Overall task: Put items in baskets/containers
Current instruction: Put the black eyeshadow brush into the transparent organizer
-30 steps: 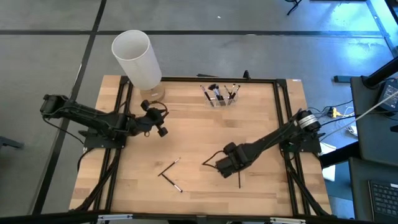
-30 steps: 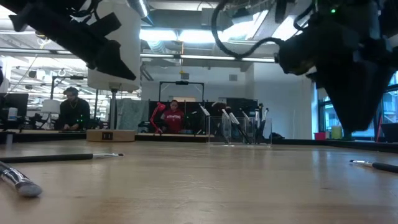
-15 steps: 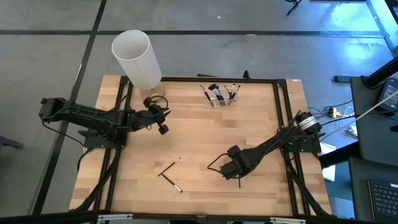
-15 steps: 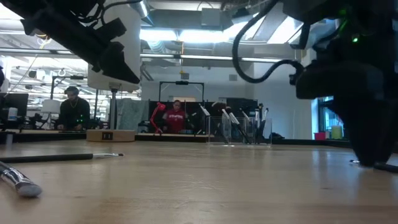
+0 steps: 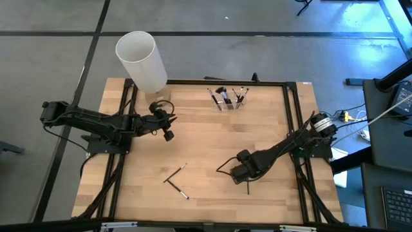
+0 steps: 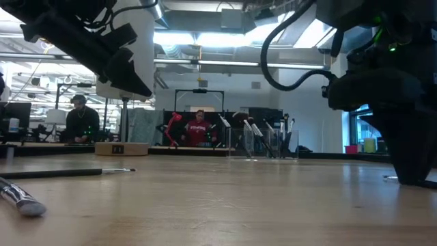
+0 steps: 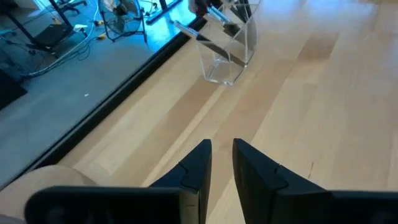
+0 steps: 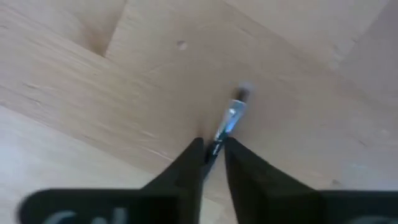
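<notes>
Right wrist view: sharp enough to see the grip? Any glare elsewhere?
Right wrist view: soft and blurred, but a brush shows between the right hand's fingers, silver ferrule glinting. Low view: bright ceiling lights wash out the top; the near brush is out of focus, and the arms are dark silhouettes. High view: evenly lit, table without harsh shadows.

Past the left gripper [image 7: 222, 163], whose two dark fingers [image 7: 198, 167] stand close together with only a thin gap and nothing between them, pale wooden table [image 7: 311, 106] stretches away. Farther off stands the clear plastic organizer [image 7: 229, 51] with dark-handled brushes [image 7: 205, 38] leaning in it. A black edge rail [image 7: 124, 102] borders the table, grey floor [image 7: 56, 81] beyond.
</notes>
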### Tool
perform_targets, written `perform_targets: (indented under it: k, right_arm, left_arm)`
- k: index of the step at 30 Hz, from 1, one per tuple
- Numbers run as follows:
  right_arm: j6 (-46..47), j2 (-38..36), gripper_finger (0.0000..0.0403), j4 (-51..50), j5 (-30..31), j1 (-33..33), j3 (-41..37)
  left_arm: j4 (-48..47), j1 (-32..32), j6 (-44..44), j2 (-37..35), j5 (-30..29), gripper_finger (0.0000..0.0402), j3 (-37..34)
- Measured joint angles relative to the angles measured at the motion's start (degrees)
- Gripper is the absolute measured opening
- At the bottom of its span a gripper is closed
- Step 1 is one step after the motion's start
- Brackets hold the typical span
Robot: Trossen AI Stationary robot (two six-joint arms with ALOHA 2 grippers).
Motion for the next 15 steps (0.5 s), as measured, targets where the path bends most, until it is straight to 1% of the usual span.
perform_targets:
  k: [3, 5, 8, 11, 13, 15]
  right_arm:
    - [-0.52, 0.04, 0.0027, -0.3, 0.23, -0.69, -0.03]
    - [-1.56, 0.07, 0.0012, -0.27, 0.6, -1.2, -0.03]
    - [-3.39, 0.11, 0.0015, -0.18, 0.66, -2.18, -0.07]
    - [-5.85, -0.46, 0.0028, -0.43, 0.96, -3.19, 0.42]
    - [-8.23, -1.13, 0.0029, -0.69, 1.27, -4.04, 1.15]
    - [-11.32, -2.11, 0.0022, -0.62, 3.57, -5.18, 2.03]
  left_arm:
    - [0.3, 0.0, -0.66, 0.01, -0.08, 0.0061, -0.71]
    - [0.34, 0.0, -1.06, 0.0, -0.03, 0.0061, -1.07]
    - [0.14, 0.0, -2.33, -0.01, 0.26, 0.0061, -1.34]
    - [-0.8, 0.0, -3.76, -0.01, 1.82, 0.0061, -1.34]
    - [-1.38, -0.02, -4.92, -0.01, 3.29, 0.0061, -1.34]
    - [-2.69, -0.08, -6.16, -0.01, 4.53, 0.0061, -1.36]
